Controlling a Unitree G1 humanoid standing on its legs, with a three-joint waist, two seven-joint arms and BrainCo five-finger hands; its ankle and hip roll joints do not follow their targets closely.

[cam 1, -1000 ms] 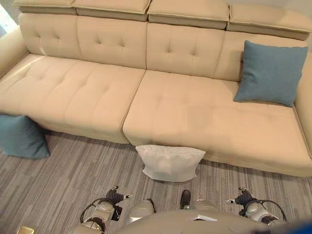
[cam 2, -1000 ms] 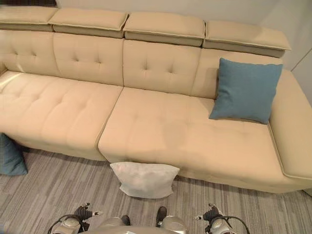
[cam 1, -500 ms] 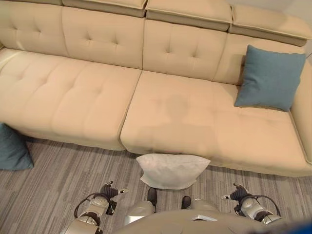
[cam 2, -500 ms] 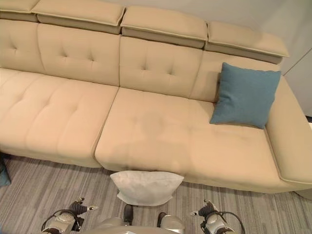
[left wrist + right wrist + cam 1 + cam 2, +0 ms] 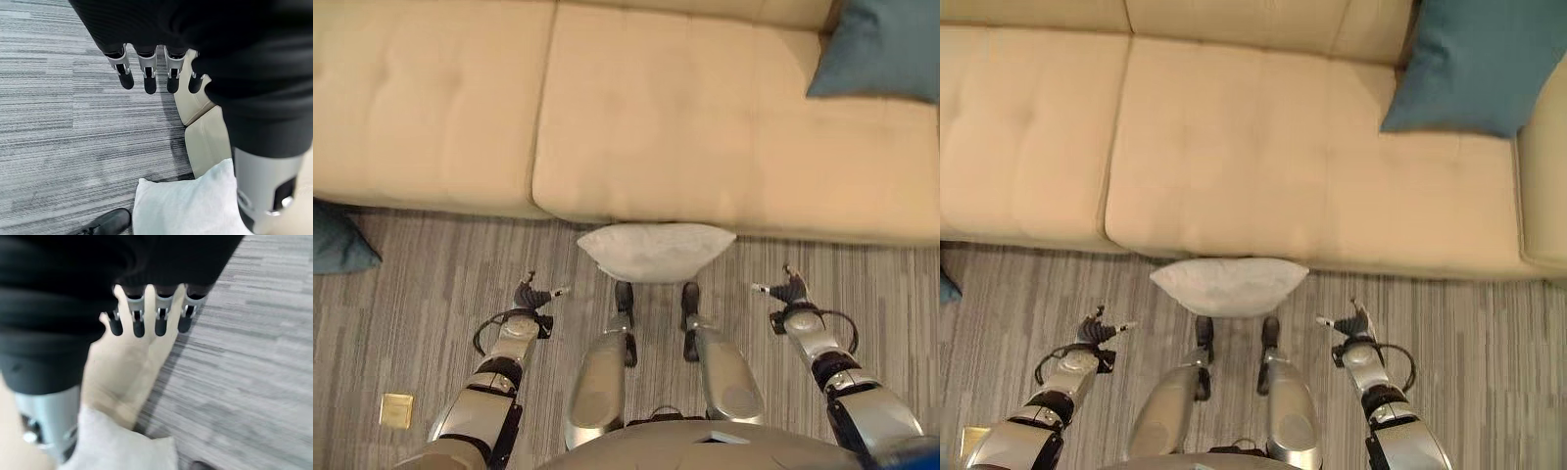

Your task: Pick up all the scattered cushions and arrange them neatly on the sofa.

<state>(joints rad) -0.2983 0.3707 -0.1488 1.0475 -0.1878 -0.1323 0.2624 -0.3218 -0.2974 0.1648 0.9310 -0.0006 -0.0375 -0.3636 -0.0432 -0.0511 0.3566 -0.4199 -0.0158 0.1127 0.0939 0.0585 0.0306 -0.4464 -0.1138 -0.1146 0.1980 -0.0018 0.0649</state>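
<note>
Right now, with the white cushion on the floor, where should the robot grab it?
Probably by its two side corners, one hand at each end. The white cushion stands on its edge on the carpet, leaning against the sofa front, and the left hand and right hand are open, flanking it. Coming in from both sides suits something this soft.

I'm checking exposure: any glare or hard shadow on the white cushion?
Left eye view: the white cushion is evenly lit, no glare; a dark shadow band runs under the sofa front. Left wrist view: soft shadow on the carpet by the sofa base.
</note>
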